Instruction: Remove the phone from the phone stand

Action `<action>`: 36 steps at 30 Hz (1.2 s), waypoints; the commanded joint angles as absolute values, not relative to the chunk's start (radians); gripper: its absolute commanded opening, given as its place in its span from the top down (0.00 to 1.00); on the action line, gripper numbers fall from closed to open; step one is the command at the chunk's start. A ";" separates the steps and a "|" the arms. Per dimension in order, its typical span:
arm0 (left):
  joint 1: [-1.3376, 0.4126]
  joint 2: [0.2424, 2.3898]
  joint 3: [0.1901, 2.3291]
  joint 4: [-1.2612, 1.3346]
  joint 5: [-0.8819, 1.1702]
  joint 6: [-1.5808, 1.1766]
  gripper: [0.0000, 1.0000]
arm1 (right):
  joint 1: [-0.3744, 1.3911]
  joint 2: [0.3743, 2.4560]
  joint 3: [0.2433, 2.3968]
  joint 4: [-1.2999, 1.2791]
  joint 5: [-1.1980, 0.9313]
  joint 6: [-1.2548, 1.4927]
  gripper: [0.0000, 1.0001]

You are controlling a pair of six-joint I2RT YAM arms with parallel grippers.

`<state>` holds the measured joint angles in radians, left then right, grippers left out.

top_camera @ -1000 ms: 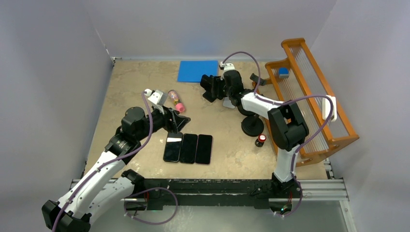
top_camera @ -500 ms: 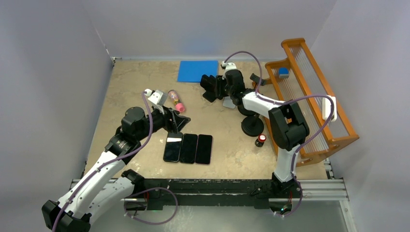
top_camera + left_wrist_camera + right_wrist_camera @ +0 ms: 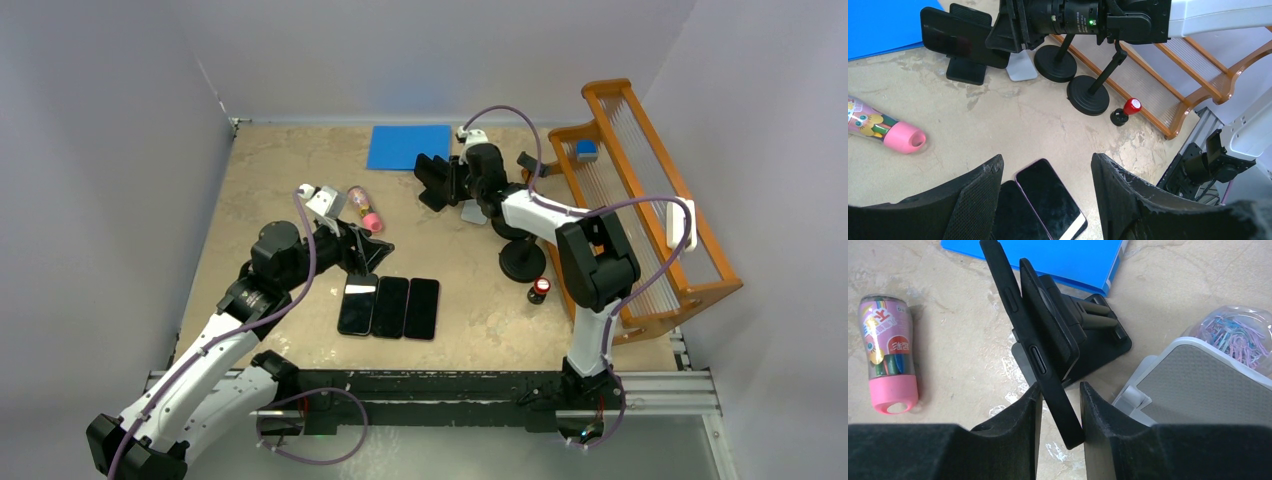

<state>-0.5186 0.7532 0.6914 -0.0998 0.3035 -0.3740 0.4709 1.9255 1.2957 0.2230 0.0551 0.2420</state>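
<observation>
Phone (image 3: pixel 1033 350) is on the phone stand (image 3: pixel 1098 347), standing on edge and leaning back against the cradle. The stand itself sits flat on the worktop (image 3: pixel 470 300).

Right jaws: straddling the near end of the phone in front of the stand, one pad (image 3: pixel 1015 415) on each face. The gap is narrow, with little or no daylight either side. Can't tell from the wrist view whether the clamp is actually made.

Left jaws: wide open, nothing between them. They hang well away from the stand toward the arm bases, over the end of a row of three phones (image 3: pixel 389 306) lying flat. The two fingers frame two of those screens.

Around the stand:
- blue folder (image 3: pixel 408 146) just behind it, one corner right at the stand's back
- pink-capped tube (image 3: pixel 888 360) lying on the left-arm side, apart from it
- grey-and-white box (image 3: pixel 1193 390) just beside it on the right-arm side, with a clear tub of paper clips (image 3: pixel 1233 335) behind that
- two round-base stands (image 3: pixel 1075 75) and a red-topped knob (image 3: pixel 1129 107) further out the same way
- wooden rack (image 3: pixel 640 200) beyond those
</observation>
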 commanded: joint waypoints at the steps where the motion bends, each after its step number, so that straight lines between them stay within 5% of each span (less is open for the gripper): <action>1: -0.526 0.751 0.701 -0.071 0.318 -0.368 0.37 | 0.473 1.913 1.303 0.248 0.045 0.238 0.68; 10: -0.527 0.753 0.701 -0.069 0.321 -0.369 0.37 | 0.474 1.901 1.269 0.256 0.056 0.232 0.83; 14: -0.528 0.753 0.701 -0.069 0.321 -0.370 0.37 | 0.473 1.892 1.269 0.254 0.049 0.229 1.00; 36: -0.528 0.759 0.701 -0.070 0.321 -0.370 0.37 | 0.473 1.816 1.236 0.310 0.002 0.256 1.00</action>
<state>-0.5198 0.7597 0.6914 -0.0994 0.3103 -0.3740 0.4751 1.8729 1.2297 0.2638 0.0040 0.2459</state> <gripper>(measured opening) 0.632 0.119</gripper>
